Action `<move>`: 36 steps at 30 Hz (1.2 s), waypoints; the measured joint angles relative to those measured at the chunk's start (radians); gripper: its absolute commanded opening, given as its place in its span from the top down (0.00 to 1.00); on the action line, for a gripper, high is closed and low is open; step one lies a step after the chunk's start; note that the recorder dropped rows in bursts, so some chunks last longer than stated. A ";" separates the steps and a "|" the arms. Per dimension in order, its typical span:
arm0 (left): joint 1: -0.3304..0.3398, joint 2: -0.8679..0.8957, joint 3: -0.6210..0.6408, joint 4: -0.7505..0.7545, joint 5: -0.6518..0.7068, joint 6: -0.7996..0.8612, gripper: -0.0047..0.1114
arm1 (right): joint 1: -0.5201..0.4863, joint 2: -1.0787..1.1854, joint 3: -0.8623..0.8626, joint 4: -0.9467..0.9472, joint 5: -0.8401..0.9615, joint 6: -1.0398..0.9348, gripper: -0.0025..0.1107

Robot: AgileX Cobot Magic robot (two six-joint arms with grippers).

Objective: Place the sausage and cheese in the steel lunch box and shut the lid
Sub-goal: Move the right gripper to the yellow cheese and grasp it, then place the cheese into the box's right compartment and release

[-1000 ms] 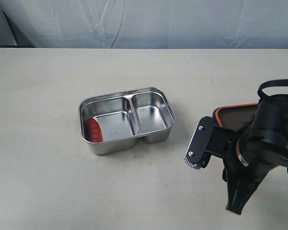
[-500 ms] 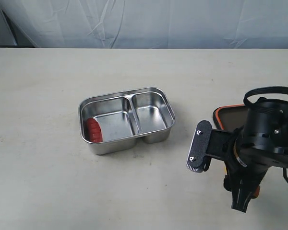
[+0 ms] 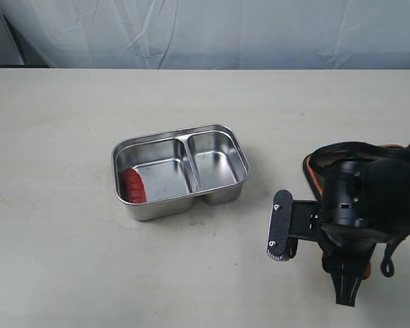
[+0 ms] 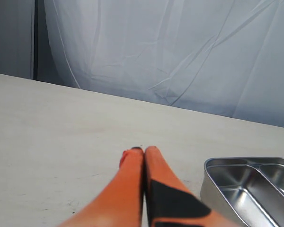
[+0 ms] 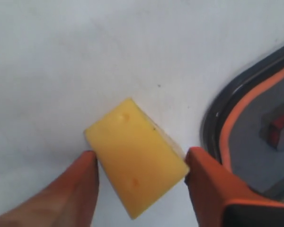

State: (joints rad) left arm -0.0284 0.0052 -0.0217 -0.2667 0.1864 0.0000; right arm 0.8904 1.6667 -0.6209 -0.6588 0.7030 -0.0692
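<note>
The right pincer [image 5: 142, 152] is closing on the cheese [image 5: 135, 163] between its 2 orange fingers [image 5: 75, 189], the wedge resting on the table [image 5: 61, 56]. The lid [image 5: 255, 142] lies just beside 1 finger. The left pincer [image 4: 143, 150] is clenched on nothing, the steel lunch box [image 4: 227, 175] near it. The sausage [image 3: 132, 186] lies in the box's larger compartment, well apart from both.
</note>
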 measured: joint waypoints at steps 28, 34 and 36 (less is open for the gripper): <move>0.000 0.000 0.000 0.000 0.000 0.000 0.96 | 0.048 -0.025 -0.415 0.028 -0.189 0.294 0.98; 0.000 0.000 0.000 0.000 0.000 0.000 0.96 | 0.022 0.283 -0.583 -0.007 -0.171 0.347 0.98; 0.000 0.000 0.000 0.000 0.000 0.000 0.96 | 0.022 0.331 -0.601 -0.034 -0.151 0.417 0.98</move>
State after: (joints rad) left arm -0.0284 0.0052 -0.0217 -0.2667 0.1864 0.0000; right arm 0.9120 1.9973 -1.2217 -0.6924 0.5521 0.3481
